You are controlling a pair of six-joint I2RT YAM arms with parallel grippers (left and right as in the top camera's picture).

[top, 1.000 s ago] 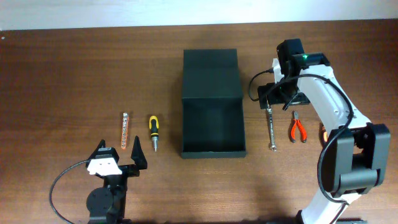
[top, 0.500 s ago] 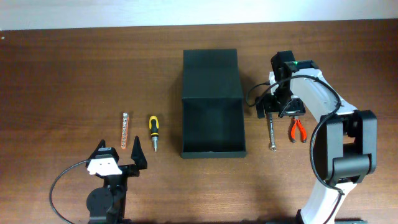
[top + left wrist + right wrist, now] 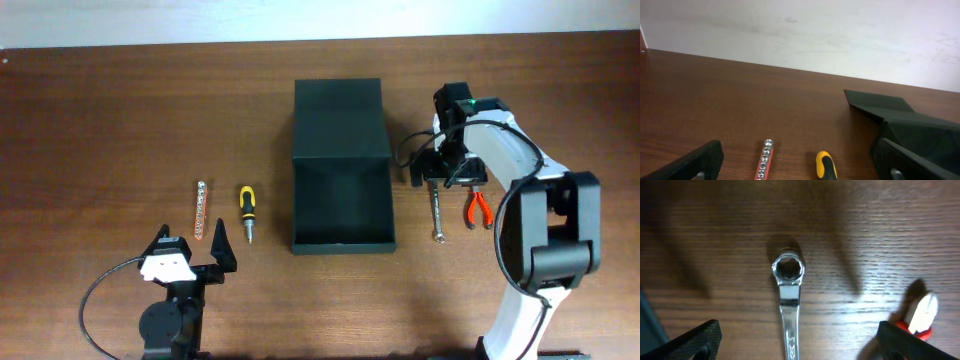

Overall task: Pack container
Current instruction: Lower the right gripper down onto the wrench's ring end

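Right hand (image 3: 444,174) is hanging over the top end of the wrench (image 3: 789,295), fingers spread wide and nothing in them. On the wrist view the ring end sits pretty much dead centre between the two fingers, so my guess is it's lining up a grab. Left hand (image 3: 190,248) is parked at the near edge of the tabletop (image 3: 100,120), also wide open and empty, with the screwdriver (image 3: 246,212) and a strip of bits (image 3: 200,210) lying just ahead of it.

The container (image 3: 340,200) sits mid-table between the two groups of tools, lid flipped open toward the far side. I can't see anything in it.

What worries me:
- The wrench is thin and lies flat on the wood. Come down too shallow and the fingers probably just pinch air or skid over it; too deep and they jam into the tabletop.
- Grabbing at the ring end means the long handle hangs off one side. It could swing or twist in the grip and clip the container wall, which is near.
- The pliers (image 3: 478,208) are just beside the wrench, so that outer finger could nudge them.
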